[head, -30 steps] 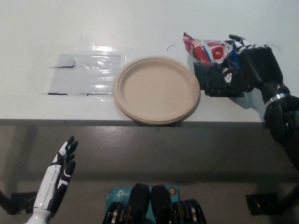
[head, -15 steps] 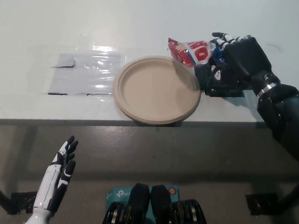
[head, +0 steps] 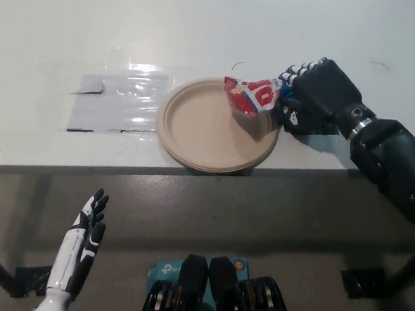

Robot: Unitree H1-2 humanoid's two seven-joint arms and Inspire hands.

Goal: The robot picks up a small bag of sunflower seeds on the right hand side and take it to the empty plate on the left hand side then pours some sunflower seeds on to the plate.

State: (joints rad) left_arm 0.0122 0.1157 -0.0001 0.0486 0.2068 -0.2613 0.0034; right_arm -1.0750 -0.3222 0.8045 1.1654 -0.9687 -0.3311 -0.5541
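Observation:
A small red and white bag of sunflower seeds [head: 252, 95] hangs over the right part of the tan paper plate [head: 202, 130], which lies near the table's front edge. My black right hand [head: 311, 95] is shut on the bag's right end, just past the plate's right rim. The bag lies roughly level, its free end pointing left over the plate. No seeds show on the plate. My white left hand [head: 78, 250] rests low at the lower left, below the table, open with fingers apart.
A shiny clear plastic sheet [head: 116, 100] lies flat on the white table [head: 201, 28] left of the plate. The table's front edge [head: 87, 164] runs just below the plate. A dark block [head: 304, 123] sits under my right hand.
My right hand has carried the bag leftward and slightly down, from right of the plate to over its right part. The left hand has not moved.

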